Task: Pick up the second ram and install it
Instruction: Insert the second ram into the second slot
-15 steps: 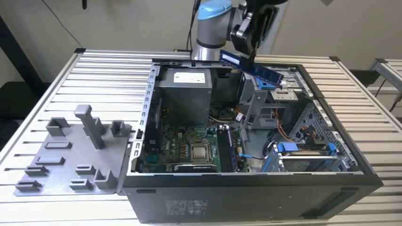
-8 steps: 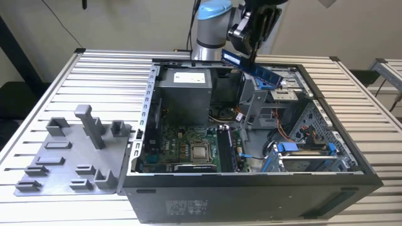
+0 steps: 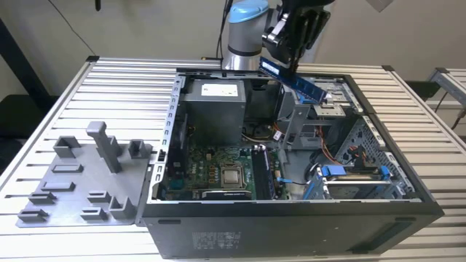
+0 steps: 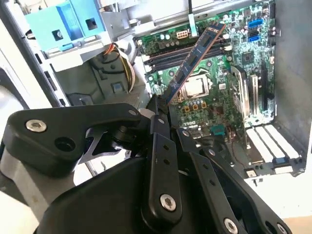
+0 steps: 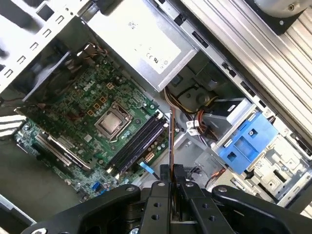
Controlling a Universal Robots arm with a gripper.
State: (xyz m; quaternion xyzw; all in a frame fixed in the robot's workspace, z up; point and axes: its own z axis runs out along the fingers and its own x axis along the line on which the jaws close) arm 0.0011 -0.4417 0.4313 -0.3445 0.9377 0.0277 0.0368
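Black linkage hand, nearest the lens in both wrist views; closed on the second ram, one finger against each flat face. In the exterior view, hand hung from the arm over the far side of the open computer case, pointed almost straight downward. Second ram held in the air, well apart from the motherboard; long axis slanted, lower end toward the exterior view's right. In the first wrist view, second ram edge-on, a thin line. Beyond its free end in the second wrist view: memory slots, processor socket. Blue drive bracket inside the case. Grey fixture with upright posts beside the case on the slatted desk.
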